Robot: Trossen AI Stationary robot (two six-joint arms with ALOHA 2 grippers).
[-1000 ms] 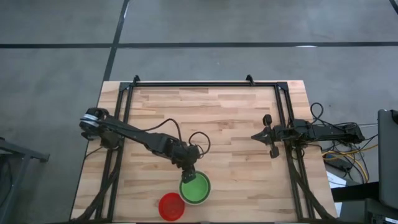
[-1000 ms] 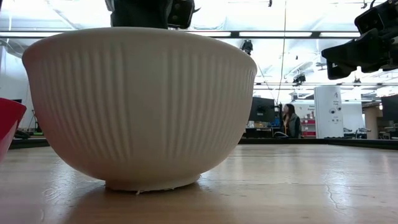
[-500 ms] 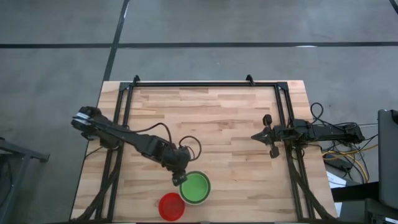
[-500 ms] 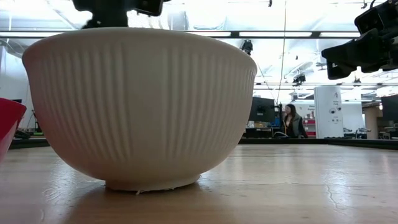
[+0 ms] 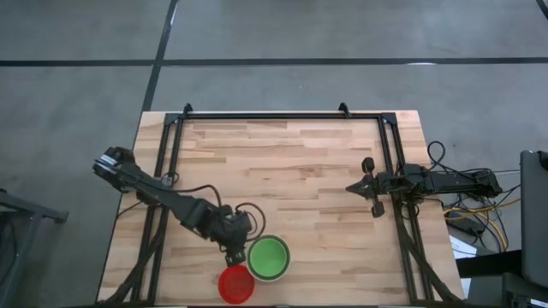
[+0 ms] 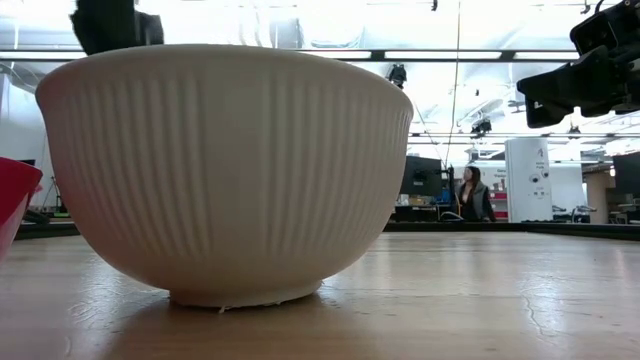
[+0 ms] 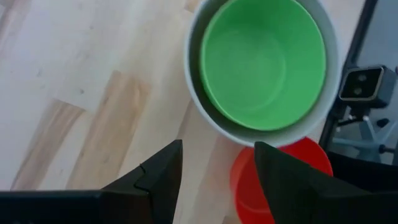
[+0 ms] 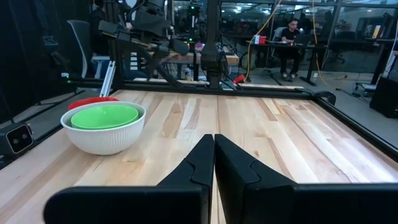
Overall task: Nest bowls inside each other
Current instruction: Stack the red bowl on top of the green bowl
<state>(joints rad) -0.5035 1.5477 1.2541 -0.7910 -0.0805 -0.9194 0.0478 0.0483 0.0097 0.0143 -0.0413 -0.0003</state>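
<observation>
A white ribbed bowl (image 5: 269,258) stands on its foot near the table's front edge, with a green bowl (image 7: 262,61) nested inside it. A red bowl (image 5: 235,284) stands on the table just left of it and nearer the front. My left gripper (image 5: 233,253) hangs open above the table at the white bowl's left side, over the gap between the white rim (image 7: 194,87) and the red bowl (image 7: 311,157). It touches nothing. My right gripper (image 5: 370,186) rests shut at the table's right side, pointing level.
Bare wooden tabletop (image 5: 291,162) stretches across the middle and far part. A black frame rail (image 5: 282,115) runs along the far edge and down both sides. Cables (image 5: 479,210) lie off the table's right. People sit in the room behind (image 6: 466,195).
My left gripper has drawn away from over the white bowl's left rim toward the table's left edge and slightly nearer the front, rising a little and staying open. The bowls have not moved.
</observation>
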